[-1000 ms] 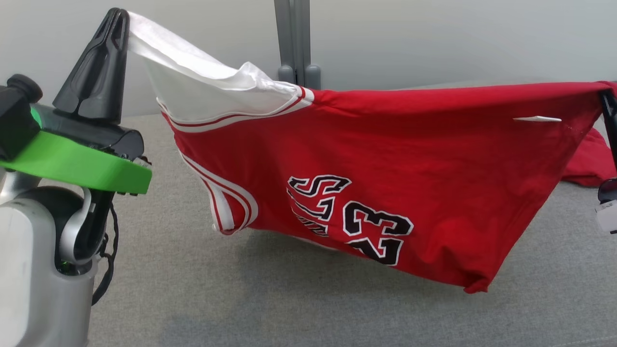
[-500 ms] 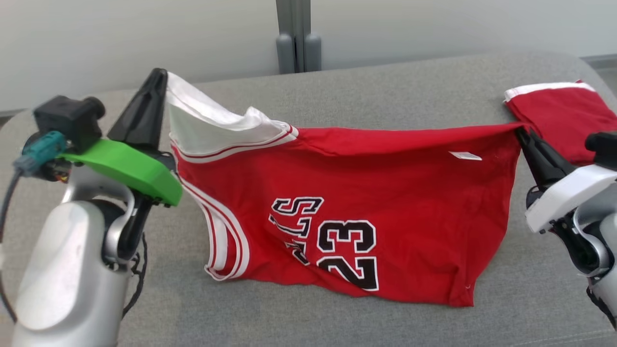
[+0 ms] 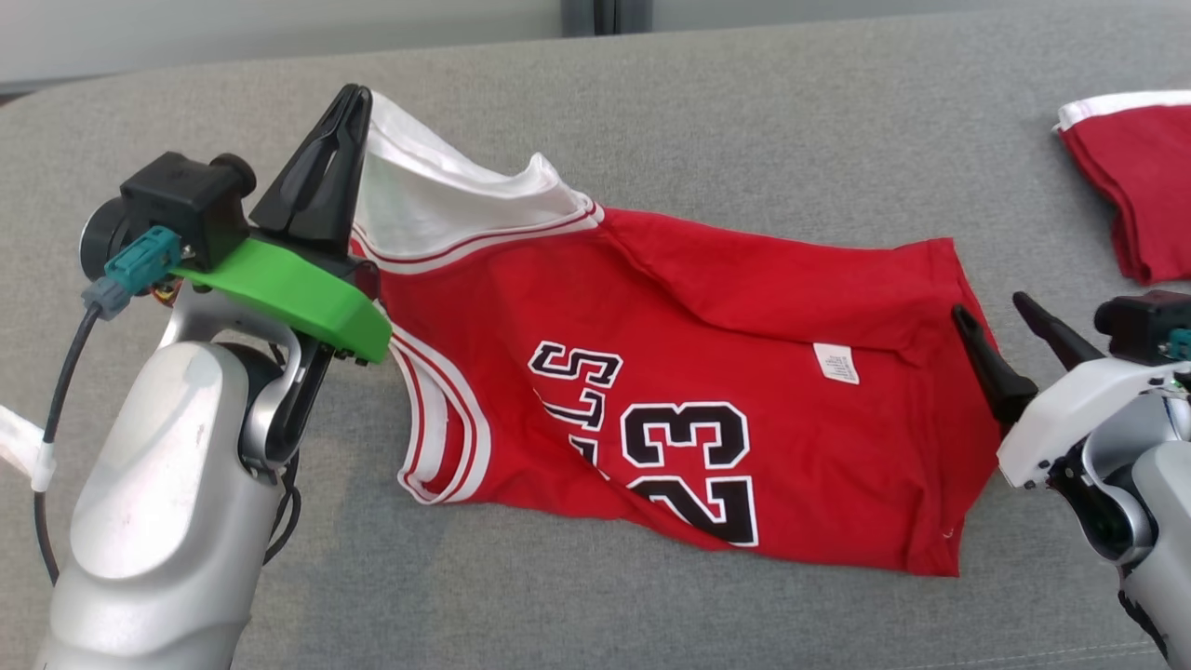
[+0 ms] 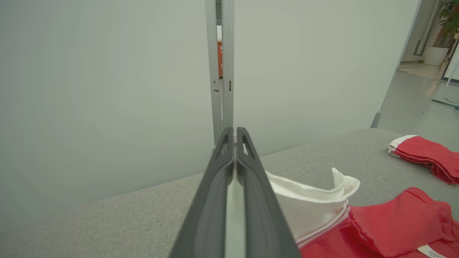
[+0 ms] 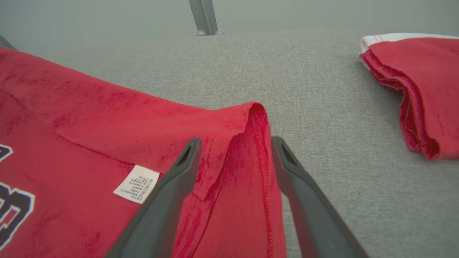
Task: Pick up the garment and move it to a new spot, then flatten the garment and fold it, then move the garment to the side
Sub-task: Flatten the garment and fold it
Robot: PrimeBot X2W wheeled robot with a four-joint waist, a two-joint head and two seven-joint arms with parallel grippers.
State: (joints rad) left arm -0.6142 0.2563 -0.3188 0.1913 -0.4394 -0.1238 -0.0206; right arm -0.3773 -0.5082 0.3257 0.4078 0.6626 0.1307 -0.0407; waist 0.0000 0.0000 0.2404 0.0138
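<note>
The garment is a red jersey (image 3: pixel 707 381) with white-trimmed armholes and a black "23", lying mostly spread on the grey surface (image 3: pixel 744 121). My left gripper (image 3: pixel 352 95) is shut on its white shoulder end (image 3: pixel 419 200), holding that corner raised above the surface; the white cloth shows between my closed fingers (image 4: pixel 235 134). My right gripper (image 3: pixel 991 312) stands open at the jersey's right hem, which has dropped and lies between and below the spread fingers (image 5: pixel 235 143). A white care label (image 5: pixel 137 183) faces up near that hem.
A second folded red garment with a white edge (image 3: pixel 1130 177) lies at the far right of the grey surface, also in the right wrist view (image 5: pixel 419 89). A grey post (image 4: pixel 220 71) and pale wall stand behind.
My right gripper has opened and let go of the jersey's right corner, which fell flat. Both arms came down, laying the jersey on the surface. The head camera tilted down.
</note>
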